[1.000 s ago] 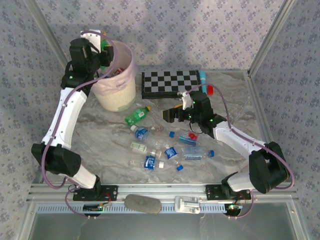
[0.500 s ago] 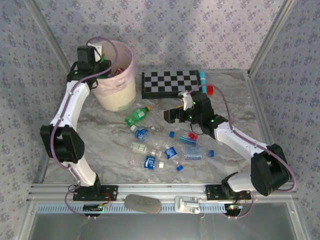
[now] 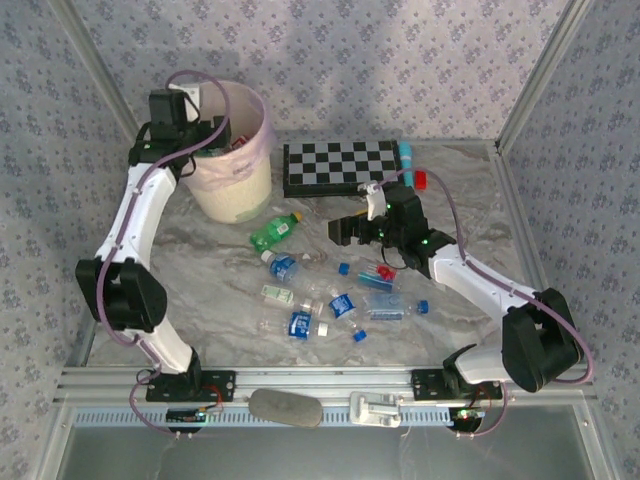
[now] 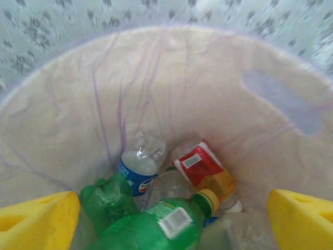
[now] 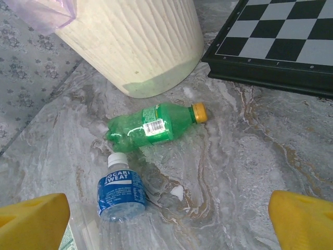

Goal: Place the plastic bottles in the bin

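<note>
Green plastic bottle (image 4: 156, 226), yellow-capped, lies inside the round cream-white bin (image 4: 218, 88), on other bottles. My left pincer (image 4: 170, 221) hangs over it, jaws wide, empty. Best to lift straight up, clear of the pink liner (image 4: 93, 104). Right pincer (image 5: 167, 221) gapes above a second green bottle (image 5: 151, 127) on the marbled table (image 5: 250, 156).

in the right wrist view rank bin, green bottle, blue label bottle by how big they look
1. bin, largest by far
2-3. green bottle and blue-label bottle look about alike; the blue-label one lies nearer the camera, so unranked
</note>
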You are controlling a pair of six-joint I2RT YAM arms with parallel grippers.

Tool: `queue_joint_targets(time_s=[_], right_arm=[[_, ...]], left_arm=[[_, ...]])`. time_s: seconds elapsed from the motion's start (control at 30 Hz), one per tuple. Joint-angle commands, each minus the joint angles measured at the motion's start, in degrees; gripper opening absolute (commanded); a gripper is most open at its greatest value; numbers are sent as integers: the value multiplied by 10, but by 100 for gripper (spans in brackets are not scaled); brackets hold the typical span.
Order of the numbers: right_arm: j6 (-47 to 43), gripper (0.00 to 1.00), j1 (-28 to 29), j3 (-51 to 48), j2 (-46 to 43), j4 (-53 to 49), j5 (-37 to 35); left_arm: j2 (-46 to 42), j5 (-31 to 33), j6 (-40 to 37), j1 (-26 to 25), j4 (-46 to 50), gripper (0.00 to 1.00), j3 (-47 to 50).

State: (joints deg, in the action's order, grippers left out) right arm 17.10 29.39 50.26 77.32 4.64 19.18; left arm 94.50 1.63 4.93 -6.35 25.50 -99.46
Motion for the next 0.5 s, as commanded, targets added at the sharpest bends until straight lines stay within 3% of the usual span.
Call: queue_joint_targets(time_s=[0.0,0.27,0.47], right_arm=[[-5,100,-1,-4,-15,-3,-28],[21,100,-20,-11,-9,4,-61],[51,100,-35,-29,-8,33,-56]], left_arm=[[-86,-43,28,-18,-36,94,18],[-205,-54,48,-106,-101,96,152],[-232,-91,100,-149,-132,97,257]])
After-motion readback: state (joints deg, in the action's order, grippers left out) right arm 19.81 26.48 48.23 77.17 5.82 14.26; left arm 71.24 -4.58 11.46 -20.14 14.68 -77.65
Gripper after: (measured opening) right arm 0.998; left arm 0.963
